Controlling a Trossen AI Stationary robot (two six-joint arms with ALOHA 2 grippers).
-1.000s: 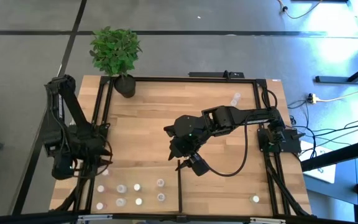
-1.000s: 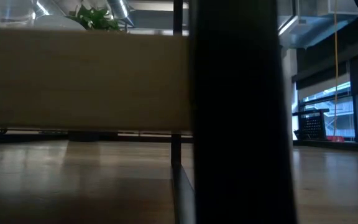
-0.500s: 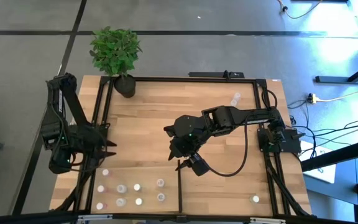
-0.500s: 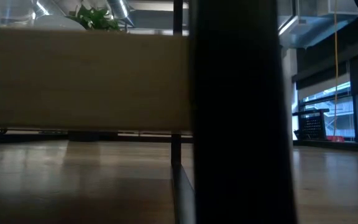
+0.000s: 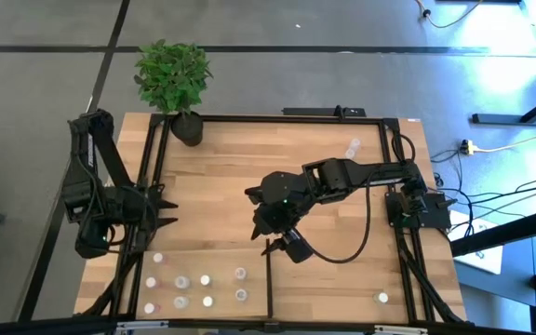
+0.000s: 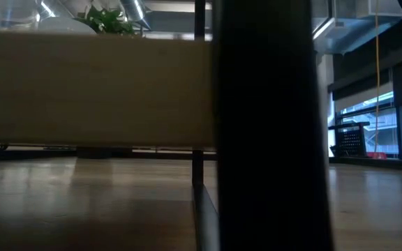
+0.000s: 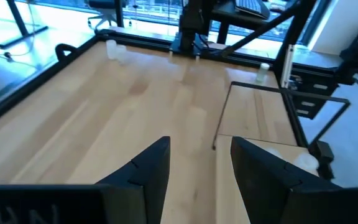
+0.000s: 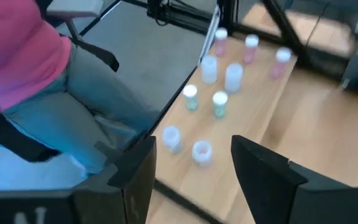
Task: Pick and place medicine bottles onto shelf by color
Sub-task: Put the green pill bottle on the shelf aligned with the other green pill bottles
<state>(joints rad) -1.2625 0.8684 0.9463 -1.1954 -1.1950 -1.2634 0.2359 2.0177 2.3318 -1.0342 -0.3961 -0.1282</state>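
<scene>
Pale bottles: small medicine bottles (image 5: 194,288) clustered on the shelf (image 5: 324,167) near its front-left corner, one lone bottle (image 5: 381,298) front-right.
Rails: thin black edges; a divider bar (image 5: 268,284) beside the cluster.
Right gripper (image 5: 270,244): mid-shelf, fingers parted, empty.
Left gripper (image 5: 161,211): at the left rail, fingers apart, empty.
Open boards: between both grippers.
</scene>
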